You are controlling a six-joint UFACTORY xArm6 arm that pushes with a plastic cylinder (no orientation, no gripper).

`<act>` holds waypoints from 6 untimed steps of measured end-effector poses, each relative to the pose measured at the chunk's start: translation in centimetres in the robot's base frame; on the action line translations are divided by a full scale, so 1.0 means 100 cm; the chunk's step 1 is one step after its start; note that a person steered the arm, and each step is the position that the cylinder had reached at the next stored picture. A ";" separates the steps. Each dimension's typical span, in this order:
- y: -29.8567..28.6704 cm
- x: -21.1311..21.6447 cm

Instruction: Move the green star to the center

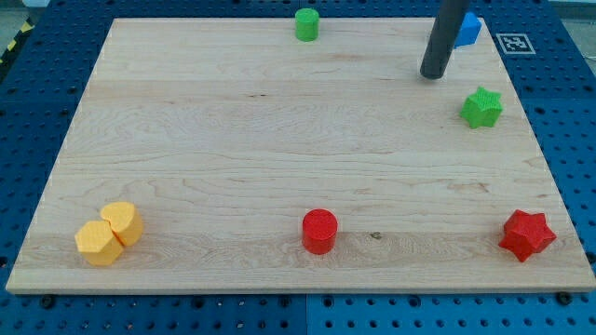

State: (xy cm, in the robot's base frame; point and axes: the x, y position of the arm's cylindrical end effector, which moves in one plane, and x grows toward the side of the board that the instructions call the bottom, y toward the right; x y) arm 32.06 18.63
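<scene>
While the dark round rod comes down from the view's top right, its tip [432, 75] rests on the pale wooden worktop [233, 149]. The worktop is smooth, with long grain lines, and it sits on a blue base full of little holes [28, 112]. There are no fingers on this arm, only the plain rod, so nothing is being held.

The green star [482, 108] sits near the view's right edge, a little below and to the right of the tip, close but not touching it. A blue block [467, 30] peeks out from behind the rod at the top right; its shape is partly hidden. A green cylinder [306, 24] stands at the top edge, near the middle. A red cylinder [319, 231] stands near the bottom middle. A red star [527, 234] sits in the bottom right corner. Two yellow blocks, a hexagon and a heart, one [122, 222] touching the other [98, 243], sit in the bottom left corner. A black and white square marker [513, 43] lies just off the worktop's top right corner.
</scene>
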 end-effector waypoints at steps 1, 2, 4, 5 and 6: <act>0.008 0.000; 0.043 0.024; 0.102 0.050; 0.153 0.074; 0.132 0.085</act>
State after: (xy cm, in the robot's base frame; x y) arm 40.60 31.83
